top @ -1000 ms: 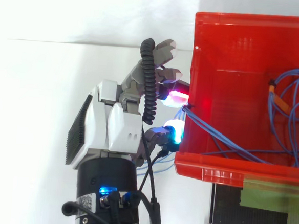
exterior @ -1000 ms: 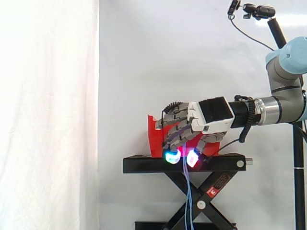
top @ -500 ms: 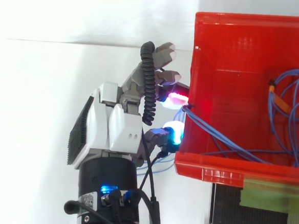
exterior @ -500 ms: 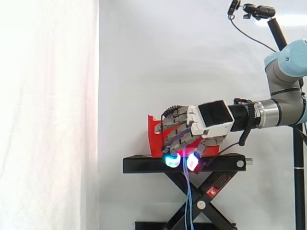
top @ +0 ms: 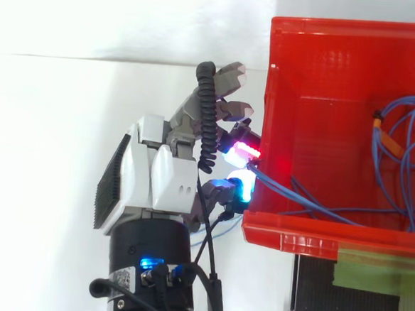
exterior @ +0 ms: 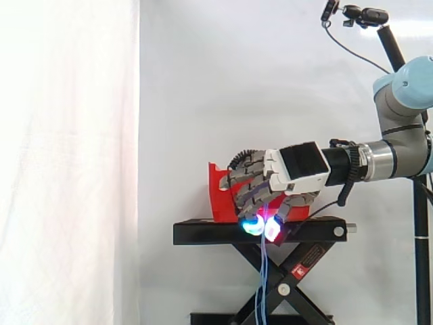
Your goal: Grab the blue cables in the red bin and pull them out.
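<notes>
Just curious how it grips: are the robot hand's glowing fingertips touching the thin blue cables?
Touching. Top view: thin blue cables leave the red plastic bin and run between the hand's pinching pads.

bright even light; curtain (exterior: 67,162) overexposed at left

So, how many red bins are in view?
1. The bin sits on the black stand. The hand, at its front, pinches the blue cables running out of it. More bins could lie beyond the picture edges.

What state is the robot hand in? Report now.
Robot hand: closed, pinching the blue cables just outside the red bin.
</notes>
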Tool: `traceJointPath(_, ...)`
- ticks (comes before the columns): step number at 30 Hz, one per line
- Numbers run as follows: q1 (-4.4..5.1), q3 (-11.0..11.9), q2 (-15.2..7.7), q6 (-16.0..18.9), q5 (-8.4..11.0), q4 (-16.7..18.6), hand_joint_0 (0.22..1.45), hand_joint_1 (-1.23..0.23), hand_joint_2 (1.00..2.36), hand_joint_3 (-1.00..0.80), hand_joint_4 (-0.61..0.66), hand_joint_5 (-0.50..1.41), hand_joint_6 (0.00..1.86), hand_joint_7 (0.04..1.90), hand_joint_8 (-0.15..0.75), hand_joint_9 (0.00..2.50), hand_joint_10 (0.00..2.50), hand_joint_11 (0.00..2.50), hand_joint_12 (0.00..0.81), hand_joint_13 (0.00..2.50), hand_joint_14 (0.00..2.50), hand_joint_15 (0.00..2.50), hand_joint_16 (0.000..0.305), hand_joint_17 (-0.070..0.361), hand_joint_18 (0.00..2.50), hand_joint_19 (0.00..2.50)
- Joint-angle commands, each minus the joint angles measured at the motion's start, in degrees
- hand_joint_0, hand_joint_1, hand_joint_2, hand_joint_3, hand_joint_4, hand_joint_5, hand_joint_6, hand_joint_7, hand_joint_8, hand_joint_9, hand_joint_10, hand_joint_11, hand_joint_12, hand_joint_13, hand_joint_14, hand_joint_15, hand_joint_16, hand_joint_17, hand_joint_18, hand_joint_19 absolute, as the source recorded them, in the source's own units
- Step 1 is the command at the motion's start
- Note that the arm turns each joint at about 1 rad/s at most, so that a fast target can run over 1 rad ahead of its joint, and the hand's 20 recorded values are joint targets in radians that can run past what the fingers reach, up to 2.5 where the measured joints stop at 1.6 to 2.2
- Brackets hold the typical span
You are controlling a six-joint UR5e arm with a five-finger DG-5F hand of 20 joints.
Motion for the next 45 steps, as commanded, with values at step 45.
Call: traceJointPath(45,-0.88,0.0,0.0,0.0,-0.1,0.1,0.87,-0.99,1.0,-1.0,0.14,0.97,0.01,0.96,0.266,0.94,0.02,0.53,0.348,0.6,0.01,0.33,0.051,0.115,0.56,0.51)
